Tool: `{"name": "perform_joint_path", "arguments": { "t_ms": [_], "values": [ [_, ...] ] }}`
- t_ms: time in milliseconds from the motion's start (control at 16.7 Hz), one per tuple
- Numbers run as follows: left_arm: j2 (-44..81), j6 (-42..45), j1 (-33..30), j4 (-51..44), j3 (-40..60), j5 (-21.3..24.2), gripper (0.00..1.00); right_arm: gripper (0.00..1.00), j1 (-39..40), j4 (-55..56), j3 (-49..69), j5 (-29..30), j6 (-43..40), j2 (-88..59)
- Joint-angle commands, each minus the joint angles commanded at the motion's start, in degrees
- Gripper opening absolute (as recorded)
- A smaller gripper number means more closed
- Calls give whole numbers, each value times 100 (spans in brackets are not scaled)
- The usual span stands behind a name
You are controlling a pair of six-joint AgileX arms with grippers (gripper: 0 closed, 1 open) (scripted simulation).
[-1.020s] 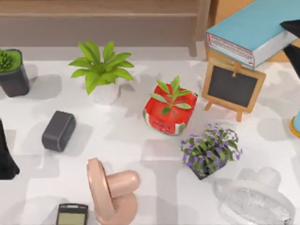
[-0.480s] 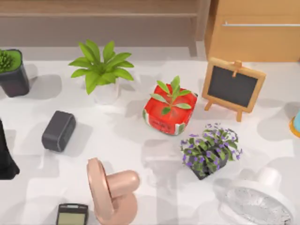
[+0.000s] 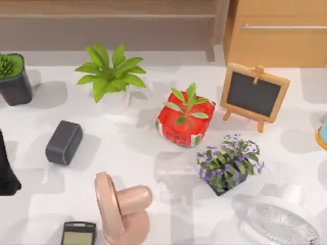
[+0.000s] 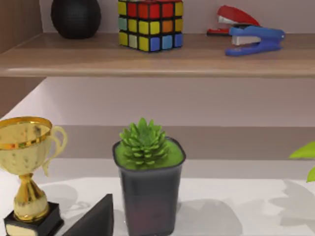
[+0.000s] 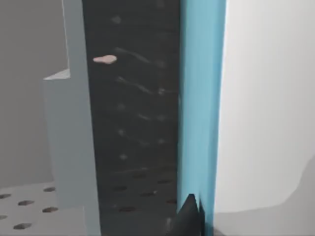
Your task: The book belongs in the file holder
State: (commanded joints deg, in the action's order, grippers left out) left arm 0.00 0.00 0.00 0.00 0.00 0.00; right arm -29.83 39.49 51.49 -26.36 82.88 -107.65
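In the right wrist view the book [image 5: 266, 98] is very close, a white face with a teal-blue edge [image 5: 202, 98], standing upright. One dark fingertip [image 5: 189, 219] of my right gripper rests against that teal edge. Right beside the book is the file holder, with a grey wall [image 5: 74, 137], a dark inner panel [image 5: 133, 123] and a perforated grey base [image 5: 29, 201]. I cannot tell whether the book touches the holder. My left arm [image 3: 6, 168] stays parked at the table's left edge.
On the table stand a red plant pot [image 3: 184, 125], a small chalkboard [image 3: 254, 96], a purple-flowered plant [image 3: 227, 164], a pink fan [image 3: 121, 206], a white fan [image 3: 278, 222], a dark box [image 3: 64, 142], a leafy plant [image 3: 111, 76] and a succulent pot [image 3: 13, 76]. A gold trophy [image 4: 27, 167] stands near it.
A second ago the book, held by my right gripper, showed at the top view's upper right. It left that view half a second ago. The table has not changed since.
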Motion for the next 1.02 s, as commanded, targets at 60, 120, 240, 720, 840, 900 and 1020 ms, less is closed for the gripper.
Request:
{"name": "perform_joint_path", "arguments": {
  "t_ms": [60, 120, 240, 720, 840, 900, 1020],
  "values": [
    [0, 0, 0, 0, 0, 0, 100, 0, 0, 0, 0, 0, 0, 0],
    [0, 0, 0, 0, 0, 0, 100, 0, 0, 0, 0, 0, 0, 0],
    [0, 0, 0, 0, 0, 0, 100, 0, 9, -9, -24, -3, 6, 13],
    [0, 0, 0, 0, 0, 0, 100, 0, 205, -78, 632, 204, 64, -521],
    [0, 0, 0, 0, 0, 0, 100, 0, 208, -81, 639, 208, 65, -532],
    [0, 0, 0, 0, 0, 0, 100, 0, 208, -81, 639, 208, 65, -532],
    [0, 0, 0, 0, 0, 0, 100, 8, 208, -81, 639, 208, 65, -532]
  ]
}}
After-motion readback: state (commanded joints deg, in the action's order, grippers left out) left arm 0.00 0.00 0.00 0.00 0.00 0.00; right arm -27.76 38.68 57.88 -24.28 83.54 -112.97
